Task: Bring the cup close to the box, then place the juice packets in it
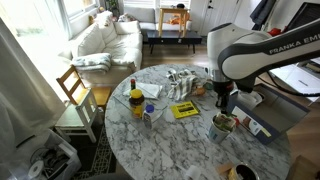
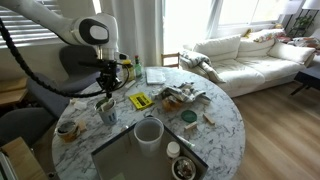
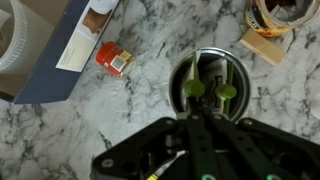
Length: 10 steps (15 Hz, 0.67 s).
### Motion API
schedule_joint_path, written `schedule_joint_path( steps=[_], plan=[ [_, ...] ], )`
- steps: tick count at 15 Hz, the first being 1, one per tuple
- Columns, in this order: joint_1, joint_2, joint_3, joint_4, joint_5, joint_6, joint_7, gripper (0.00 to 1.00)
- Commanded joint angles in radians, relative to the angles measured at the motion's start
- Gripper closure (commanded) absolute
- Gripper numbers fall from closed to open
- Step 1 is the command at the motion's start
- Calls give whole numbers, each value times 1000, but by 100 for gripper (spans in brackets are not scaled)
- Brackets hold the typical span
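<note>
Round marble table (image 2: pixel 215 125), contents read left to right. Item: Franka arm, entering from the left in an exterior view, its gripper (image 2: pixel 105 97) pointing down at a slant over the cup (image 2: pixel 106 113). Item: the cup, a whitish metal tumbler with blue markings, upright on the marble near the box's corner and apart from it. In the wrist view the box (image 3: pixel 40 85) shows as a blue-grey flap at far left. Next comes a small orange-red jar (image 3: pixel 114 59) lying on the table between flap and cup. Then comes the cup (image 3: pixel 210 60), seen from above with the gripper (image 3: pixel 210 91) over its mouth. The green-padded fingertips (image 3: pixel 192 90) stand a narrow gap apart inside the rim's outline; I cannot tell whether they grip anything. Item: flat yellow packet (image 2: pixel 141 101), just right of the cup. Item: the box (image 2: pixel 115 160), large, grey and open, at the near edge, with a white round container (image 2: pixel 149 132) at its far side. Item: white sofa (image 2: pixel 250 50), beyond the table at right.
</note>
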Motion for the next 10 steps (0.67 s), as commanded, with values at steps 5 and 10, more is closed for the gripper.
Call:
schedule_joint_path(
  steps=[5,10],
  plan=[
    [8,13,0,-17,11,5,31,100],
    [2,-6,3,31,71,-46,9,50]
  ],
)
